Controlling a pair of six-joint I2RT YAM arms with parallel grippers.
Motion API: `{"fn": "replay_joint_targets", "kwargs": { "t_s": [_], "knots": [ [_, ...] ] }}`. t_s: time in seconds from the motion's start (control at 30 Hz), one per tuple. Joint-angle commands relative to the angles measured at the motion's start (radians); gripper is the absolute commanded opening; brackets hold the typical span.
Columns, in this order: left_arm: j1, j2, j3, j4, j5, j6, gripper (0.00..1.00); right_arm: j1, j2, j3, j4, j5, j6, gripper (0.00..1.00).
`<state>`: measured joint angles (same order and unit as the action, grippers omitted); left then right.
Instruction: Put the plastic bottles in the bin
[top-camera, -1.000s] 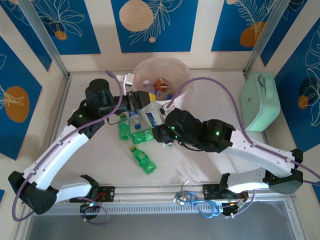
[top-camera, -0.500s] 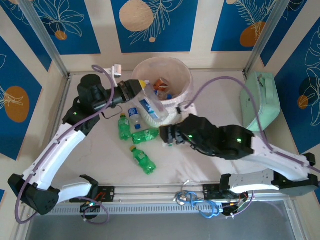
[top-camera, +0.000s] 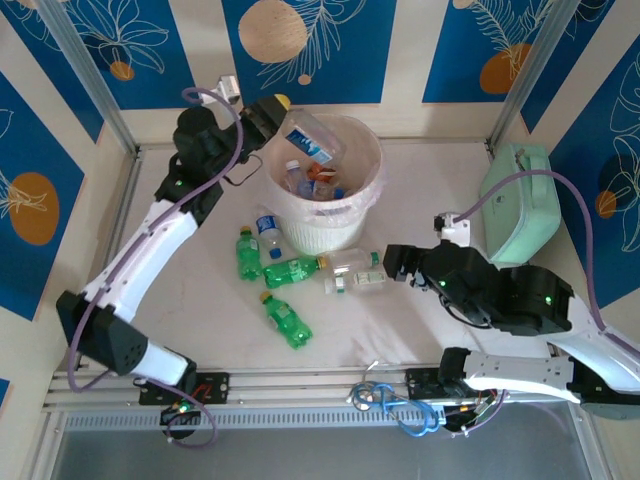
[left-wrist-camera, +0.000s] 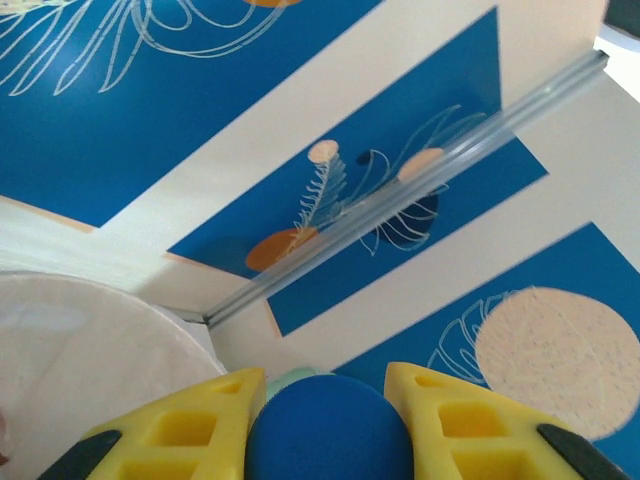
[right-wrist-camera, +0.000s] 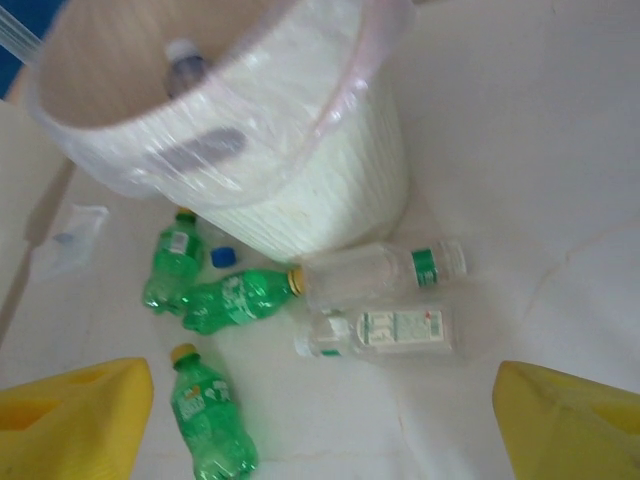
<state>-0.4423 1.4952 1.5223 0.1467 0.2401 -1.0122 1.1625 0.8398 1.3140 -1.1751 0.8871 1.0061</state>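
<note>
The plastic bottles are partly in the bin (top-camera: 335, 228); one clear bottle (top-camera: 310, 138) hangs above it, its cap clamped in the closed left end effector (top-camera: 280, 110). The right end effector (top-camera: 393, 264) is open beside more bottles (top-camera: 352, 262) on the table (top-camera: 430, 335). The next move seems to be dropping it

My top camera overlooks the whole table (top-camera: 200, 300) from above its near edge. Right wrist looks down closer, sharing the bin (right-wrist-camera: 330, 190) and bottles (right-wrist-camera: 375, 270) beside it; left wrist tilts up at the wall (left-wrist-camera: 150, 100).
</note>
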Motion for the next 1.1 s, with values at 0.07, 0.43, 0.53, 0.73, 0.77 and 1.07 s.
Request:
{"fn": "replay_joint_targets", "kwargs": {
  "t_s": [0.07,0.43,0.53,0.73,0.77,1.07],
  "knots": [
    [-0.004,0.100,0.075,0.069,-0.059,-0.032,0.24,-0.016,-0.010,-0.034,-0.075,-0.014,0.129,0.88],
    [-0.032,0.193,0.168,-0.092,-0.071,0.082,0.74,-0.075,-0.031,-0.080,-0.127,-0.068,0.182,0.89],
    [-0.032,0.182,0.198,-0.123,-0.067,0.099,0.79,-0.098,-0.031,-0.090,-0.137,-0.084,0.197,0.89],
    [-0.032,0.058,0.177,-0.193,-0.069,0.180,0.83,-0.257,-0.036,-0.151,-0.148,-0.214,0.242,0.89],
    [-0.032,0.017,0.147,-0.206,-0.076,0.198,0.84,-0.289,-0.042,-0.178,-0.133,-0.249,0.251,0.88],
    [-0.027,-0.358,-0.217,-0.388,-0.094,0.309,0.96,-0.442,-0.010,-0.386,0.089,-0.469,0.347,0.89]
  ]
}}
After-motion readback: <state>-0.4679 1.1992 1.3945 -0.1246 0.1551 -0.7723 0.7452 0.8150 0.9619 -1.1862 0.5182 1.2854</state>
